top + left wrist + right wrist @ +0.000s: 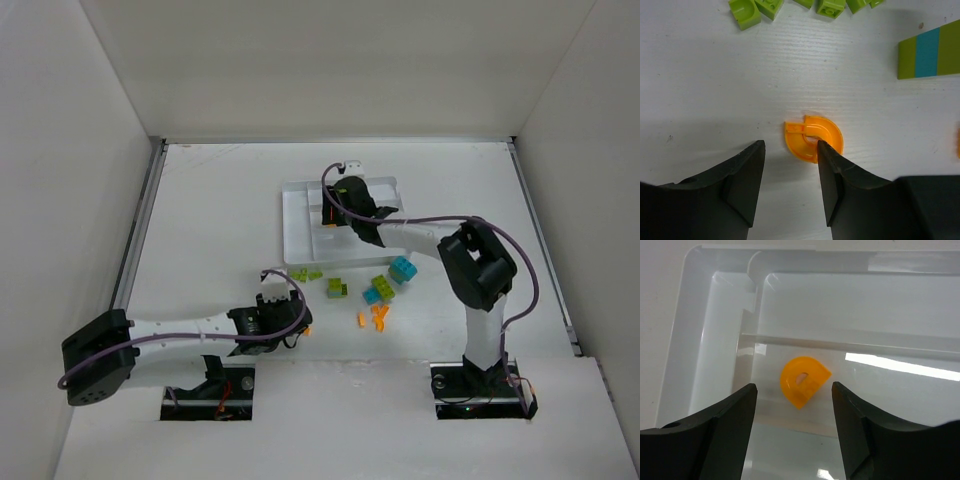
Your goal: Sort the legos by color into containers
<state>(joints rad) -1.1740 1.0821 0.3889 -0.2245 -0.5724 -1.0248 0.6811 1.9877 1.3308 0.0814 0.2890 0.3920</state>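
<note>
In the left wrist view, a round orange lego lies on the white table just past the tips of my left gripper. The jaws are open with bare table between them, and the right fingertip overlaps the piece's near edge. From above, that gripper sits low at front centre beside the orange piece. My right gripper hovers open over the white tray. Below its tips a second rounded orange lego lies in a tray compartment, free of both fingers.
Loose legos lie between the arms: lime ones, a lime and teal stack, teal, lime, and small orange ones. In the left wrist view, lime pieces and a lime-teal bar lie beyond the gripper.
</note>
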